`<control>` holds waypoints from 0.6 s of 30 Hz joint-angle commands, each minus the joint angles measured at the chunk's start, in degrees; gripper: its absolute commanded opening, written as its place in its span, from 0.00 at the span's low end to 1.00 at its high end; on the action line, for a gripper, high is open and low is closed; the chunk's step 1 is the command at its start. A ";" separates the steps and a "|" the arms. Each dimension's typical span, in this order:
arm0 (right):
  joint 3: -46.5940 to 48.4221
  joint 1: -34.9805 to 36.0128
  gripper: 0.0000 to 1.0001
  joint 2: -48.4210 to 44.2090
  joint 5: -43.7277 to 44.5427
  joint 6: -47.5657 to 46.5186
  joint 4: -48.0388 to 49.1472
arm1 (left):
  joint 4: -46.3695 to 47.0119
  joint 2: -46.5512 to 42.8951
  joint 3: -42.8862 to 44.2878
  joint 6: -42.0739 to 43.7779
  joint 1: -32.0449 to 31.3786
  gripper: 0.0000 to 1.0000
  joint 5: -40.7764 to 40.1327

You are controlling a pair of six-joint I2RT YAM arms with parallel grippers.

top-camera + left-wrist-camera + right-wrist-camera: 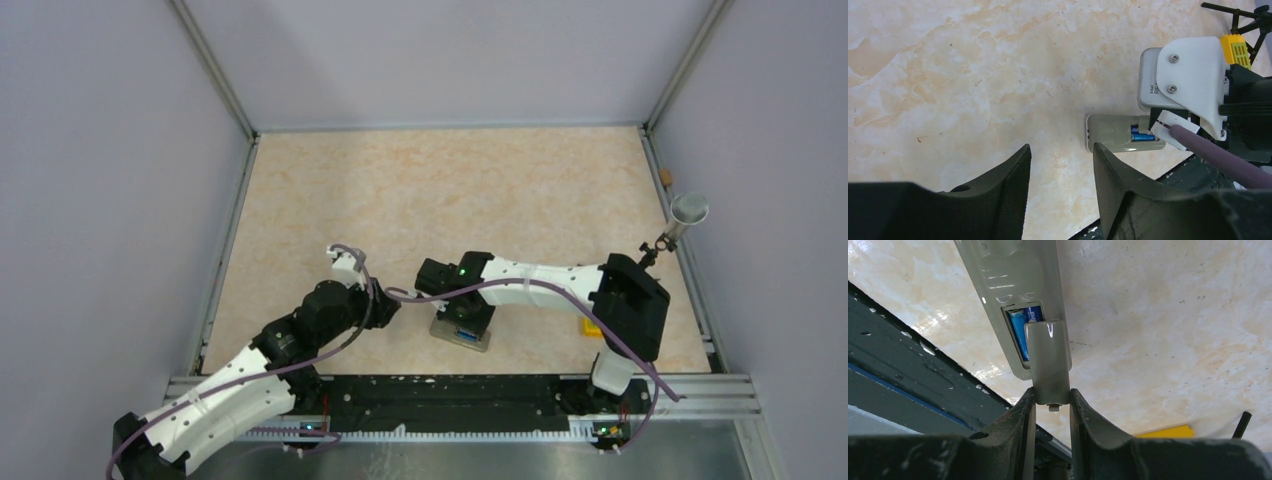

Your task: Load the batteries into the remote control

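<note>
The remote control [461,335] lies grey back up near the table's front edge. Blue batteries [1024,325] sit in its open recess, also showing in the left wrist view as the batteries [1142,135]. My right gripper [1052,392] is shut on the grey battery cover [1048,360], holding it over the near end of the recess on the remote control [1008,275]. From above, the right gripper [462,318] hangs right over the remote. My left gripper [1062,146] is open and holds nothing; its right fingertip is close to the end of the remote control [1110,132]. In the top view the left gripper [385,308] is left of the remote.
A black rail [450,390] runs along the front edge, close in front of the remote. A flat yellow piece [592,328] lies by the right arm's base, seen too as the yellow piece [1168,431]. A small stand with a grey cup [688,210] is at the right wall.
</note>
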 commanded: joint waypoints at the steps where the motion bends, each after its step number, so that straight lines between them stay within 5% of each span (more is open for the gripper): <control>1: 3.12 0.72 0.00 1.01 0.27 -0.64 -0.46 | 1.41 -0.86 -0.61 0.99 0.27 0.51 -1.11; 18: 3.37 1.43 0.00 1.97 -0.75 -0.65 0.85 | 2.09 -0.87 -0.91 0.63 0.28 0.51 -0.83</control>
